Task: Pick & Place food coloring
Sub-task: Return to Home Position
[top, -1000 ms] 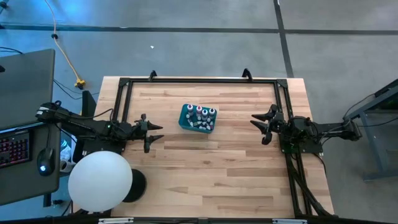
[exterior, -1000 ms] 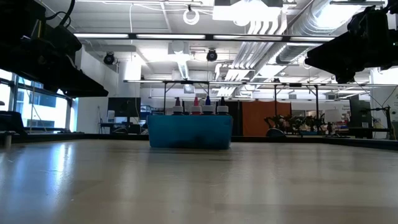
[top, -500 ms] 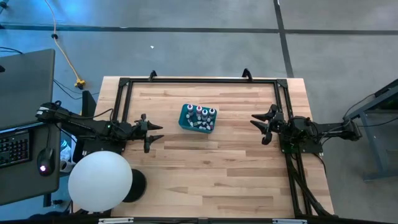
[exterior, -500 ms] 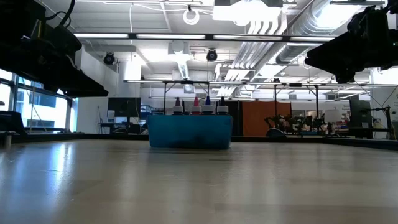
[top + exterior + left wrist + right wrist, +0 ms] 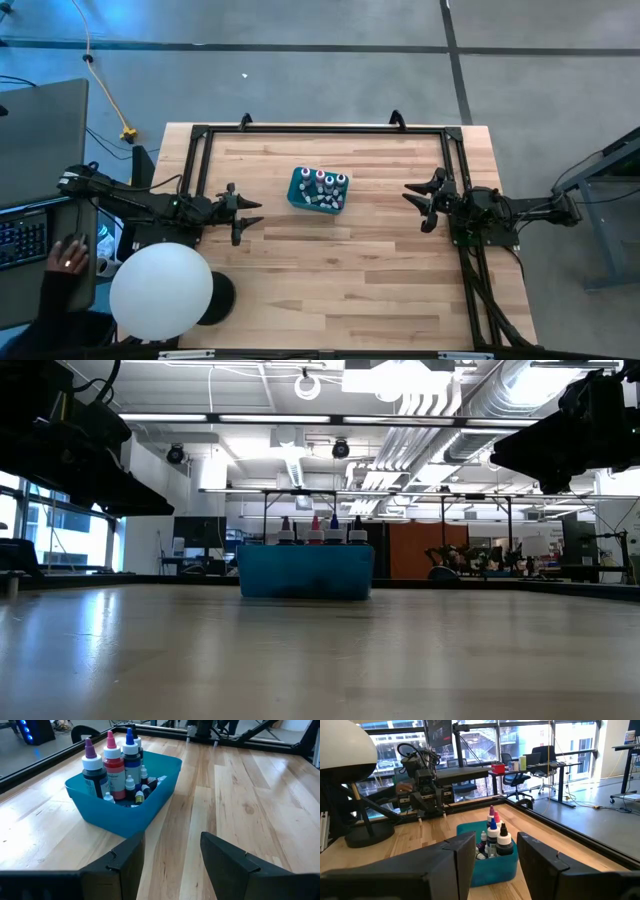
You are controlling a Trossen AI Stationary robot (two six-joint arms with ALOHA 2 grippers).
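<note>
Both my arms sit at the desk (image 5: 350, 280) edges. The left arm (image 5: 150, 205) is at the left of the high view and the right arm (image 5: 500, 212) at the right. Left jaws are spread, and right jaws are spread too. The food coloring (image 5: 325, 184) bottles are all in the teal bin (image 5: 298, 192), just above mid-frame, between the arms and well apart from both. Someone's hand (image 5: 66, 258) is at lower left, off the desk, by a keyboard (image 5: 22, 240) and near the white globe lamp (image 5: 160, 290).
</note>
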